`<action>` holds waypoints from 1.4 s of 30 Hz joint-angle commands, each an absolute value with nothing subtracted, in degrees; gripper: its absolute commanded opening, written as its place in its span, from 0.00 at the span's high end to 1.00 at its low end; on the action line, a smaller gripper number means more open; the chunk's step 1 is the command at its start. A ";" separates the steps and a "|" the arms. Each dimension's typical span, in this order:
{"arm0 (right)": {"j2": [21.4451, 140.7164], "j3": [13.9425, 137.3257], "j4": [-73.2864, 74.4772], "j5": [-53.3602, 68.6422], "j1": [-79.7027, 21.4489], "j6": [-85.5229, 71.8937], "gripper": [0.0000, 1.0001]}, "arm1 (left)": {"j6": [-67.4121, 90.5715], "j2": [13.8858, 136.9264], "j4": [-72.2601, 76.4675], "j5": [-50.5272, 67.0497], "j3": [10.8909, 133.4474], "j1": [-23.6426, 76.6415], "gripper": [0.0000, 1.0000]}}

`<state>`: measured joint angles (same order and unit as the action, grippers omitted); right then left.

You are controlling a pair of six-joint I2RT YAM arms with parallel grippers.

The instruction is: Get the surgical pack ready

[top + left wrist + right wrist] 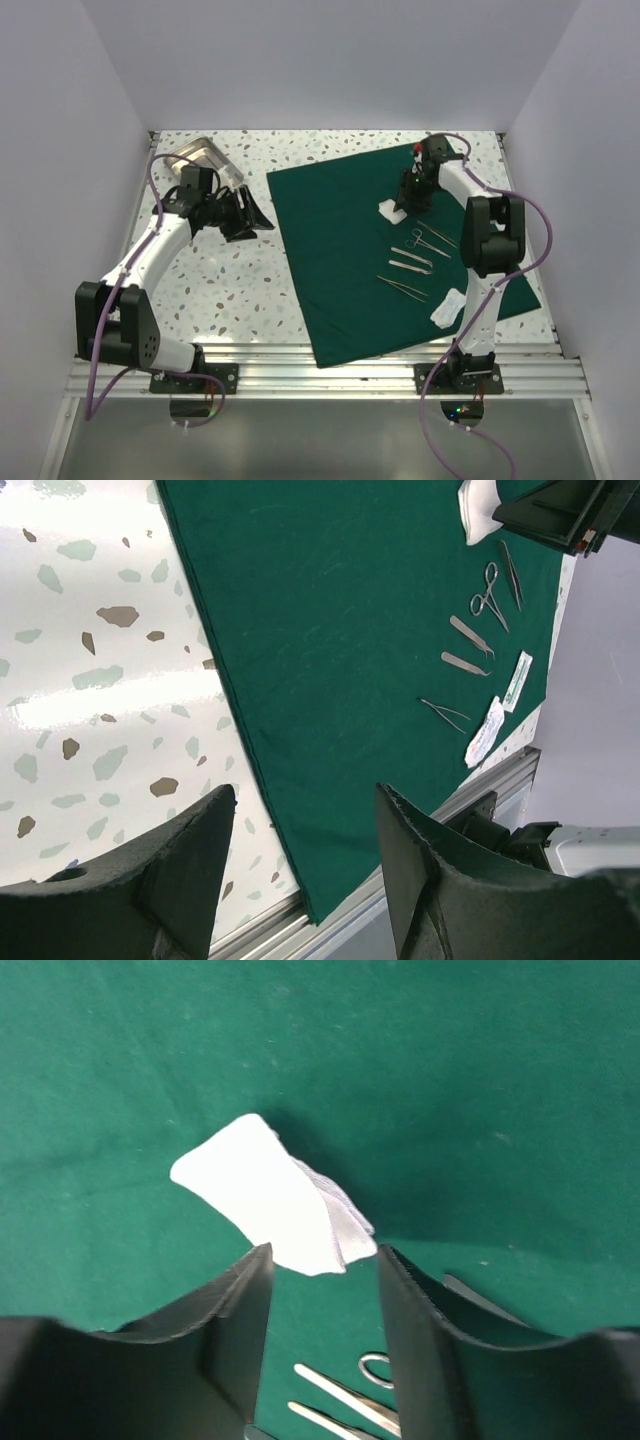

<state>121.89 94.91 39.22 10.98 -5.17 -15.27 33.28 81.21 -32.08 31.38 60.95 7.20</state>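
The surgical pack, a dark green matte drape, lies spread flat from the middle of the surface out toward 3 o'clock, slightly skewed, with its near corner at 6 o'clock reaching the aluminium rail. It looks light, thin and limp. It should fold and drag rather than lift as a sheet, and the weave should give enough friction for a pinch to hold. The best grasp is probably a bare hem or corner on the 9 o'clock side, since steel instruments and white packets load the 3 o'clock half and would slide if that side rose. The left fingers stand well apart with nothing between them, hovering over the speckled stone just outside the drape's 9 o'clock edge. The right fingers are partly spread above the cloth, gripping nothing; a folded gauze square lies on the drape just ahead of their tips. The surface is glossy and hard, so the cloth may skate on it. A steel tray sits at 10 o'clock, and plain walls box in three sides.
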 commanded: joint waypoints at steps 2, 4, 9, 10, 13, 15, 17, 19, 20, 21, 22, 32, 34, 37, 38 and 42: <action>118.57 94.84 40.87 10.02 -3.61 -14.24 0.45 | 31.99 81.48 -29.71 32.96 61.61 7.47 0.38; 118.39 93.70 40.00 12.04 -3.17 -14.33 0.39 | 31.99 81.39 -29.71 32.96 61.52 7.47 0.38; 118.83 92.55 38.41 14.41 -2.55 -14.94 0.36 | 31.99 81.30 -29.79 33.05 61.52 7.47 0.38; 119.18 92.64 37.97 15.37 -2.55 -15.03 0.36 | 31.99 81.21 -29.88 33.05 61.35 7.47 0.38; 120.06 92.46 36.57 17.92 -2.29 -15.55 0.37 | 31.90 81.04 -29.88 33.13 61.17 7.47 0.38; 120.85 92.55 36.39 18.63 -2.37 -16.17 0.39 | 31.90 80.86 -29.97 33.13 61.00 7.47 0.38; 121.20 92.37 35.77 19.86 -2.37 -16.35 0.40 | 31.99 80.77 -29.97 33.22 60.82 7.47 0.38; 121.64 92.11 35.33 20.13 -2.37 -16.61 0.41 | 31.99 80.77 -29.88 33.31 60.82 7.38 0.38; 121.90 92.02 35.16 20.47 -2.29 -16.79 0.43 | 32.08 80.86 -29.88 33.48 60.82 7.47 0.38; 122.17 92.02 35.07 20.57 -2.29 -16.79 0.43 | 32.08 80.86 -29.80 33.57 60.82 7.47 0.38; 122.34 91.93 34.98 20.65 -2.29 -16.79 0.44 | 32.08 80.86 -29.79 33.57 60.82 7.47 0.38; 124.10 91.05 33.49 22.15 -1.67 -16.88 0.52 | 32.26 81.12 -29.80 34.01 60.56 7.47 0.37; 124.54 91.32 33.49 22.41 -1.67 -16.96 0.56 | 32.25 81.12 -29.62 34.19 60.47 7.47 0.37; 124.98 92.02 33.22 23.02 -1.67 -17.23 0.61 | 32.34 81.12 -29.36 34.45 60.47 7.47 0.36; 125.07 92.20 33.22 23.20 -1.67 -17.31 0.63 | 32.60 81.04 -29.18 34.63 60.29 7.47 0.36; 124.81 92.81 33.48 23.99 -1.58 -17.84 0.78 | 33.31 81.04 -28.48 35.15 59.68 7.47 0.36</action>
